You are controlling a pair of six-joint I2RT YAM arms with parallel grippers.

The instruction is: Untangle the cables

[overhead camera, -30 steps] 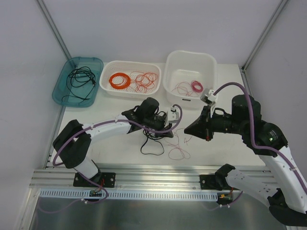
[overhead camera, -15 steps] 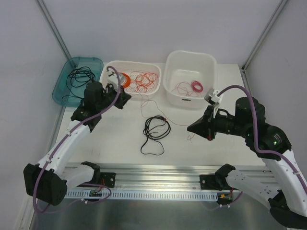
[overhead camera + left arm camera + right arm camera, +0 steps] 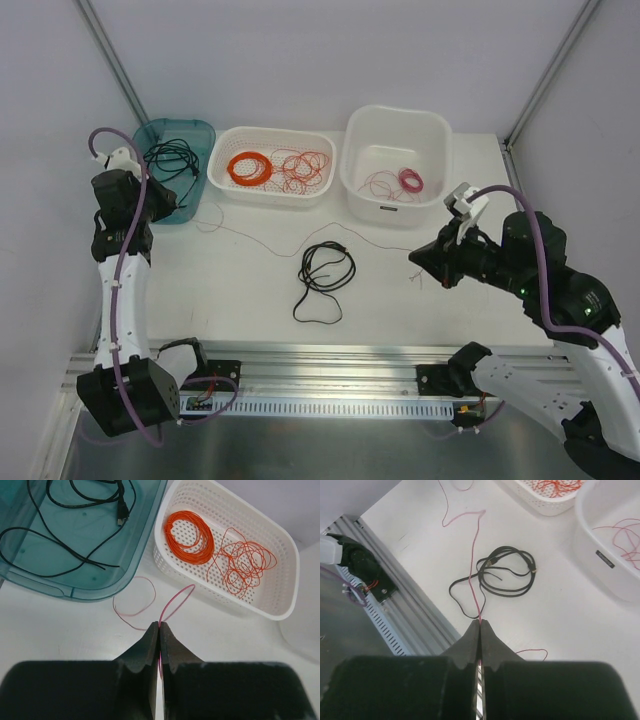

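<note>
A thin pinkish-red wire (image 3: 270,249) is stretched across the table between my two grippers. My left gripper (image 3: 180,212) is at the far left beside the teal tray, shut on one end of the wire (image 3: 175,600); its tips (image 3: 159,626) pinch it. My right gripper (image 3: 416,260) is at the right, high over the table, shut on the other end (image 3: 475,555); its tips (image 3: 480,622) pinch it. A black cable (image 3: 326,270) lies in loose loops mid-table, also in the right wrist view (image 3: 507,575). The pink wire passes by its far edge.
A teal tray (image 3: 120,200) with a black cable stands at the back left. A white basket (image 3: 270,192) holds a neat orange coil (image 3: 248,167) and an orange-red tangle. A white tub (image 3: 395,210) holds a small pink coil (image 3: 411,180). A metal rail runs along the front.
My left gripper swung from mid-table to the far left, drawing the pink wire out of the tangle. My right gripper drifted right. The black cable stays mid-table.
</note>
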